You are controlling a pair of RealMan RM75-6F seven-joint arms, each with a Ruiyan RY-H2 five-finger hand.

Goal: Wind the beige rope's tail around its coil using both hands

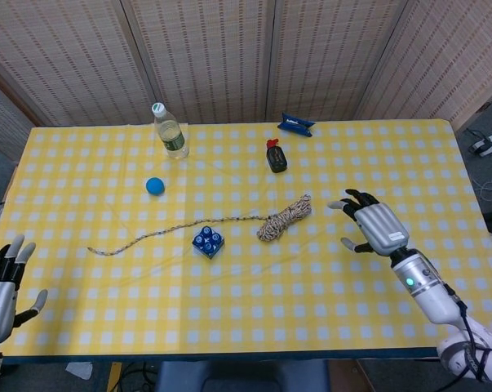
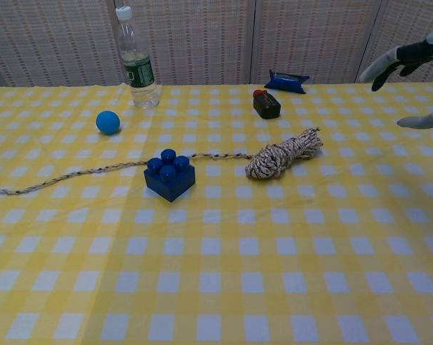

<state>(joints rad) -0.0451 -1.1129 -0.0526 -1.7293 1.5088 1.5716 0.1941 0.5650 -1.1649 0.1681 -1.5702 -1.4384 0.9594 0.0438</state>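
Right hand (image 1: 374, 224) released, fingers spread, near bundled beige rope coil (image 1: 284, 217); should pin coil. Left hand (image 1: 1, 282) released, should fetch long tail (image 1: 148, 235).

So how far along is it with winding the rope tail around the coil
Nothing is wound yet. The beige rope's tail lies stretched out to the left of its coil, passing behind the blue toy brick. In hand: the right hand hovers open, to the right of the coil, holding nothing. The left hand waits open at the table's near-left edge. Grasping and all winding remain.
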